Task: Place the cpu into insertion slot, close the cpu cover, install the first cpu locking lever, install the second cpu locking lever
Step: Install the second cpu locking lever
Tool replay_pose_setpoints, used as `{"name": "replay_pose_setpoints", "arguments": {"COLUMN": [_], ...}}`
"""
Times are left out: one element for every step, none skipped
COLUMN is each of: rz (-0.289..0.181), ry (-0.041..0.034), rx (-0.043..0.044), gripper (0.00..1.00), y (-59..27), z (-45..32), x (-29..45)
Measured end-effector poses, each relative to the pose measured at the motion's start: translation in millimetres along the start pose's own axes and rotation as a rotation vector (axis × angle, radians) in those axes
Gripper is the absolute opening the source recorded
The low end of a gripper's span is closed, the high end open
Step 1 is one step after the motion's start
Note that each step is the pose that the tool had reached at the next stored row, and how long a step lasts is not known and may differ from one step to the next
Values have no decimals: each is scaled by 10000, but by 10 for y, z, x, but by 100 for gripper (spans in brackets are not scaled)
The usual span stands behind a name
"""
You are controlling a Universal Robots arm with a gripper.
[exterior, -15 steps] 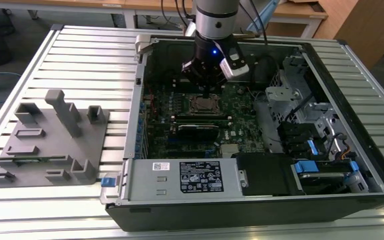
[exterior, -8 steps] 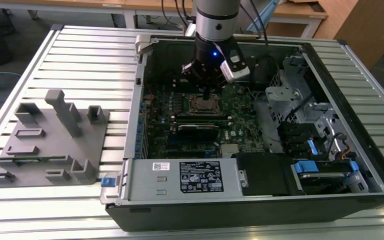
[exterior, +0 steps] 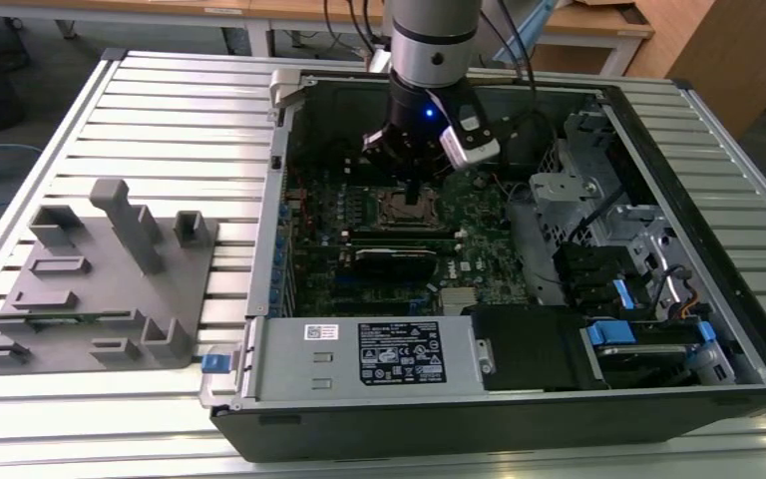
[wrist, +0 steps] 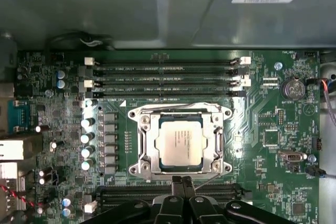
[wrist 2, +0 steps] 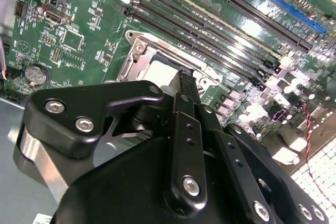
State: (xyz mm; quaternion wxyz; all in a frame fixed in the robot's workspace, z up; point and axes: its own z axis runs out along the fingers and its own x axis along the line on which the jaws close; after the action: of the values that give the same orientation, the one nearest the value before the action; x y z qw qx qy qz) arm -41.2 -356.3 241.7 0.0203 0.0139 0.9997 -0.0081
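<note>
Hovering just near of the insertion slot [wrist: 180, 141], our end effector [wrist: 182, 183] looks pinched closed and empty; the cpu [wrist: 180, 142] sits seated, the cpu cover [wrist: 180, 112] seemingly down, so we judge the locking levers need careful hooking.

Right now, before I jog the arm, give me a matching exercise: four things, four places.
1 silver-grey square cpu
2 thin metal cpu cover
3 black gripper
4 grey moulded parts stand

A on slatted table, exterior view's left of case
B at the insertion slot's edge
C seated in that slot
D flat around the cpu

Pairs: 1-C, 2-D, 3-B, 4-A
</note>
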Motion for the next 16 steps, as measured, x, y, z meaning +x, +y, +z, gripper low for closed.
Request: {"name": "replay_pose_setpoints", "arguments": {"rz": [0, 0, 0, 0, 0, 0, 0, 0, 1, 0, 0, 0, 0, 1, 1, 1], "ry": [0, 0, 0, 1, 0, 0, 0, 0, 0, 0, 0, 0, -1, 0, -1, -1], "rx": [-1, 0, 1, 1, 0, 0, 0, 0, 0, 0, 0, 0, 0, 0, 0, 1], "gripper": [10, 10, 10, 10, 10, 10, 10, 10, 10, 10, 10, 10, 10, 10, 10, 10], "y": [-9, -18, -25, -32, -40, -47, -54, -59, -63, -68, -75, -82, -87, -91, -94, -95], "z": [0, 0, 0, 0, 0, 1, 1, 1, 1, 1, 1, 1, 1, 1, 2, 2], "x": [0, 1, 1, 1, 1, 2, 2, 2, 2, 2, 2, 3, 3, 4, 4, 4]}}
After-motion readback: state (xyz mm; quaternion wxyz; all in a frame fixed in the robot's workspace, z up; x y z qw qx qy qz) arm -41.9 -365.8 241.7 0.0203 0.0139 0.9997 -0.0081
